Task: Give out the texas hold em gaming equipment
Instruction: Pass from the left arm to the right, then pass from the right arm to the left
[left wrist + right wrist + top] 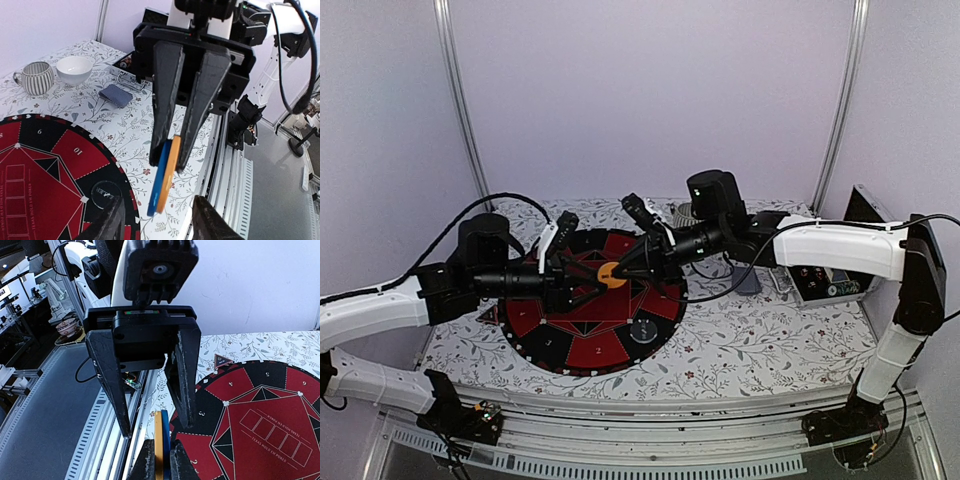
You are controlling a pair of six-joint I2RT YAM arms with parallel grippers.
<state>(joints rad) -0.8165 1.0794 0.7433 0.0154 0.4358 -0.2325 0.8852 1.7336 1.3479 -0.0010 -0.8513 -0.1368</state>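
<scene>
Two poker chips, one orange point(610, 274) and one blue, are held face to face above the round red-and-black mat point(582, 335). My right gripper point(162, 460) is shut on the orange chip point(158, 440) and the blue chip point(166, 442), pinching their edge. In the left wrist view the right gripper point(170, 157) comes down from above with both chips point(165, 175) hanging from it. My left gripper point(157, 220) is open, its fingers standing either side of the chips without touching them. A deck of cards point(115, 95) with blue backs lies on the flowered cloth.
A black dealer button point(106, 191) rests on the mat near its edge. A ribbed grey cup point(35, 77) and a white bowl point(74, 69) stand beyond the deck. A metal case point(830, 280) sits at the right. The table's rail point(235, 180) runs close by.
</scene>
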